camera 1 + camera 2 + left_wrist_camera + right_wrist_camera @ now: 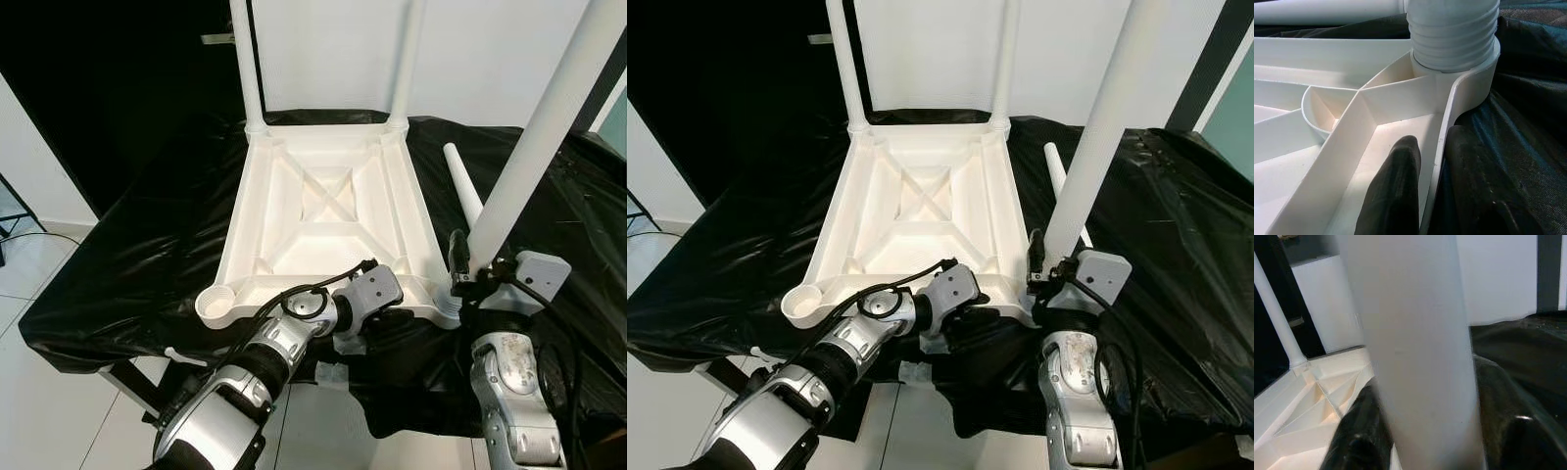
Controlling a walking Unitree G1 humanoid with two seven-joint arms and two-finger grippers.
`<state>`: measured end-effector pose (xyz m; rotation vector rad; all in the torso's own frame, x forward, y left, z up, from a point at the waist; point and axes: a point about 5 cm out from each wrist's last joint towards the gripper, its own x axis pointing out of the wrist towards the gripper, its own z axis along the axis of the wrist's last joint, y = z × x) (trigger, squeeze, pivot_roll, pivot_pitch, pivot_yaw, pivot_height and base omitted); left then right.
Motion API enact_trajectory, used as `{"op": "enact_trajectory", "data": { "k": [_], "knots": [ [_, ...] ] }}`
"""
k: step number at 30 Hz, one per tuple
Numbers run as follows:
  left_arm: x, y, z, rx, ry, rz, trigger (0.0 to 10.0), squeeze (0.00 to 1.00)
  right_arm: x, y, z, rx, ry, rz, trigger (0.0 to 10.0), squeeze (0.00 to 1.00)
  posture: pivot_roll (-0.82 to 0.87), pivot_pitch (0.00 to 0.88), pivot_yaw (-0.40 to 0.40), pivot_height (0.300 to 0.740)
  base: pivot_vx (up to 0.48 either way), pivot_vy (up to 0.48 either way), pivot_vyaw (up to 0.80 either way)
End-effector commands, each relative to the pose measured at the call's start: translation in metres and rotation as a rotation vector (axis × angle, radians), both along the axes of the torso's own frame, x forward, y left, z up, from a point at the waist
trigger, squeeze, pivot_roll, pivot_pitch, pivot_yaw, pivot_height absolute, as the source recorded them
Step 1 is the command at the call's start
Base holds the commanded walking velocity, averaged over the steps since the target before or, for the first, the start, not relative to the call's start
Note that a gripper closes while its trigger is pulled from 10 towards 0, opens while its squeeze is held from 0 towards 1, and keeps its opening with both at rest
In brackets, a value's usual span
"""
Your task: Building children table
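The white plastic tabletop [323,211] lies upside down on a black sheet. Two white legs [247,69] [407,59] stand in its far corner sockets. A third leg [544,137] stands tilted in the near right socket, its threaded end [1452,34] seated in the collar. My right gripper [477,269] is shut on this leg just above the socket, a finger on either side [1425,440]. My left gripper [384,318] is shut on the tabletop's near rim [1437,161] beside that corner. The near left socket [217,302] is bare. A loose leg [462,181] lies to the right.
The black plastic sheet [147,245] covers the whole work surface and hangs over its near edge. White tiled floor [39,392] shows at the lower left. A white wall [490,49] stands behind, with a dark opening [118,78] at the far left.
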<state>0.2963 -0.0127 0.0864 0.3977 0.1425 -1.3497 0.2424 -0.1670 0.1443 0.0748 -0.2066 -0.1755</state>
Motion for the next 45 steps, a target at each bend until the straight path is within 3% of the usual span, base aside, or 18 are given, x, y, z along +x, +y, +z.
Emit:
{"op": "enact_trajectory", "data": {
  "k": [1,3,4,5,16,18,21,26,27,30,31,35,41,42,43,45],
  "knots": [
    [-0.018,0.004,-0.029,0.084,0.103,-0.050,4.4,0.00,0.000,-0.002,-0.032,0.032,0.158,0.026,10.0,1.00,0.07,0.000,0.051,0.740,0.000,0.000,0.00],
    [-0.018,0.004,-0.029,0.085,0.101,-0.047,4.4,0.00,0.000,-0.002,-0.033,0.032,0.160,0.058,10.0,1.00,0.06,0.000,0.051,0.740,0.000,0.000,0.00],
    [-0.017,0.005,-0.029,0.085,0.100,-0.045,4.4,0.00,-0.001,-0.002,-0.033,0.023,0.157,0.093,10.0,0.93,0.06,0.000,0.050,0.740,0.000,0.000,0.00],
    [-0.017,0.005,-0.029,0.085,0.099,-0.043,4.4,0.00,-0.002,-0.001,-0.033,0.016,0.154,0.113,10.0,0.00,0.06,0.000,0.050,0.740,0.000,0.000,0.00],
    [-0.015,0.005,-0.028,0.086,0.091,-0.039,4.4,0.00,-0.011,-0.009,-0.019,-0.048,0.100,0.303,10.0,0.00,0.04,0.000,0.054,0.740,0.000,0.000,0.00],
    [-0.015,0.005,-0.027,0.086,0.089,-0.041,4.4,0.00,-0.013,-0.014,-0.013,-0.097,0.092,0.348,10.0,0.00,0.04,0.000,0.056,0.740,0.000,0.000,0.00],
    [-0.014,0.003,-0.025,0.088,0.081,-0.049,4.4,0.00,-0.017,-0.035,-0.001,-0.208,0.111,0.476,10.0,0.00,0.02,0.000,0.062,0.740,0.000,0.000,0.00],
    [-0.013,0.003,-0.025,0.091,0.076,-0.053,4.4,0.00,-0.019,-0.045,0.002,-0.239,0.134,0.522,10.0,0.00,0.02,0.000,0.064,0.740,0.000,0.000,0.00],
    [-0.013,0.003,-0.024,0.092,0.074,-0.054,4.4,0.00,-0.019,-0.047,0.001,-0.249,0.143,0.530,3.4,0.00,0.02,0.000,0.064,0.740,0.000,0.000,0.00],
    [-0.012,0.003,-0.024,0.093,0.072,-0.056,4.4,0.00,-0.020,-0.050,0.001,-0.262,0.155,0.541,3.4,0.00,0.02,0.000,0.064,0.740,0.000,0.000,0.00],
    [-0.011,0.002,-0.023,0.093,0.068,-0.057,4.4,0.00,-0.021,-0.053,-0.006,-0.250,0.211,0.570,0.0,0.00,0.02,0.000,0.065,0.740,0.000,0.000,0.00],
    [-0.010,0.001,-0.021,0.091,0.061,-0.056,4.5,0.00,-0.026,-0.051,-0.023,-0.164,0.323,0.623,0.0,0.00,0.03,0.000,0.065,0.740,0.000,0.000,0.00],
    [-0.010,0.003,-0.022,0.093,0.062,-0.057,4.5,0.00,-0.030,-0.034,-0.031,-0.053,0.303,0.562,0.0,0.00,0.03,0.000,0.067,0.740,0.000,0.000,0.00],
    [-0.010,0.003,-0.022,0.094,0.063,-0.057,4.5,0.00,-0.030,-0.030,-0.034,0.003,0.269,0.440,0.0,0.00,0.04,0.000,0.067,0.740,0.000,0.000,0.00],
    [-0.010,0.003,-0.022,0.094,0.063,-0.057,4.5,0.00,-0.030,-0.030,-0.034,0.003,0.269,0.440,0.0,0.00,0.04,0.000,0.067,0.740,0.000,0.000,0.00],
    [-0.010,0.004,-0.022,0.096,0.063,-0.056,4.5,0.00,-0.029,-0.025,-0.039,0.088,0.220,0.232,0.0,0.00,0.04,0.000,0.073,0.740,0.000,0.000,0.00]
  ]
}}
